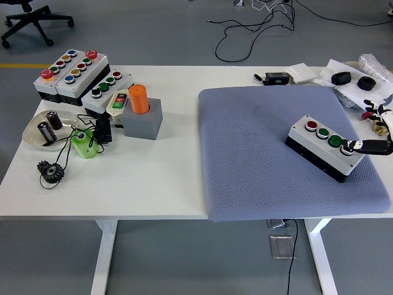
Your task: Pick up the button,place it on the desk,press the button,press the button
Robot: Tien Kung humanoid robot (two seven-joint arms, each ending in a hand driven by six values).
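Observation:
A button box [323, 147] with a white top and black base lies at an angle on the blue-grey mat [258, 153], on the mat's right part. It carries a row of buttons: one red [311, 126], two green, and a last one at its right end. My right hand [366, 131] comes in from the right edge. One black finger [362, 146] is stretched out flat with its tip on the box's right end, at the last button. The other fingers [372, 114] are spread above it and hold nothing. The left arm is out of view.
At the back left stand larger button boxes [72, 75], an orange cylinder in a grey block [143, 114], a dish with parts [44, 130], a green cylinder [83, 144] and a black gear [50, 171]. Black parts and bags [362, 80] lie at the back right.

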